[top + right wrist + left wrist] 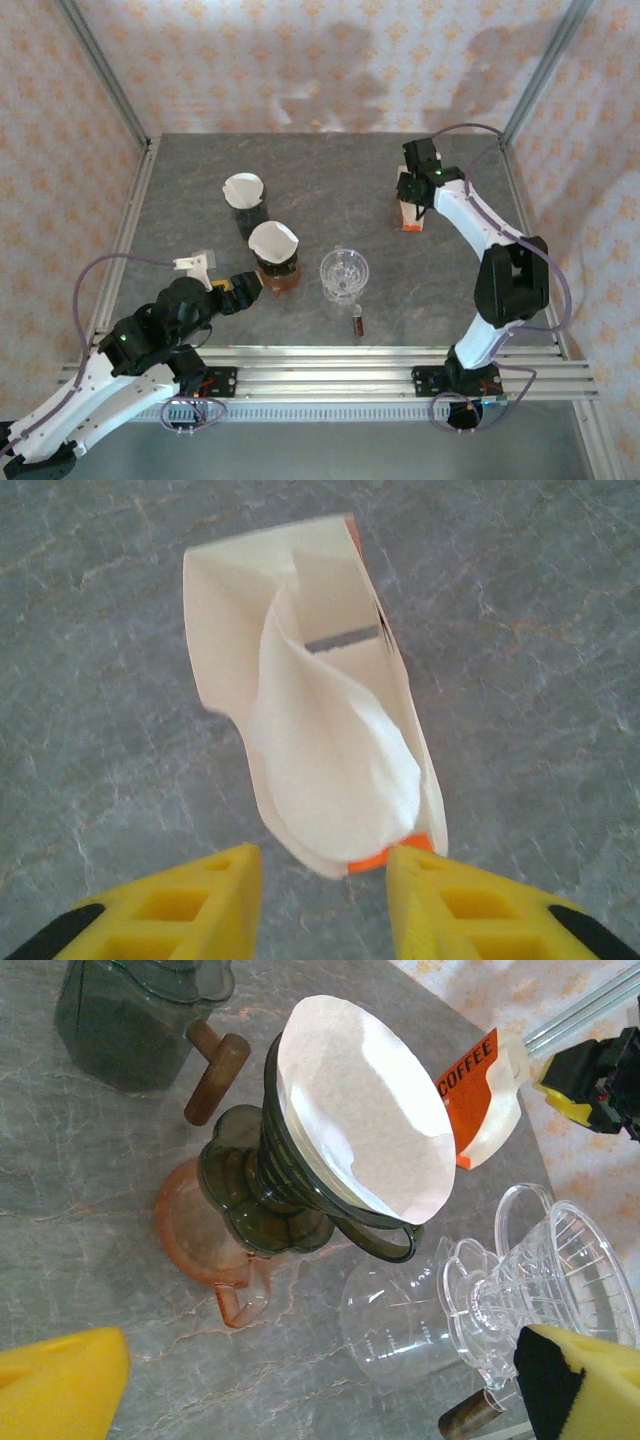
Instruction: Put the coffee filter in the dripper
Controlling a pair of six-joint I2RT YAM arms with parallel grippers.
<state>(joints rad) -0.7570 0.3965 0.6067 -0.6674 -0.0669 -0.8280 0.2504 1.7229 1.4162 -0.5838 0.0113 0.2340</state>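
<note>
The left gripper hangs with its jaws spread wide and nothing between them. Straight ahead of them stands a dark dripper on an orange jug, and a white paper filter already sits in its cone. Further ahead and to the left of the jaws is a second dark dripper, which in the top view also has a filter in it.

Just to the right of the left jaws, close by the right finger, a clear dripper sits on a clear jug with no paper in it. I judge that this is the one left to fill.

The right gripper is well apart from it, over the opened filter pack lying on the table. Its jaws are about half closed. A loose filter curls out of the pack, and its near end lies below and beyond the fingertips. The right finger only seems to meet the pack's orange corner, and bare table shows beside the left one, so I would not call it a grip yet.

The job looks early: the filter has to be pinched, lifted, carried over and seated.
</note>
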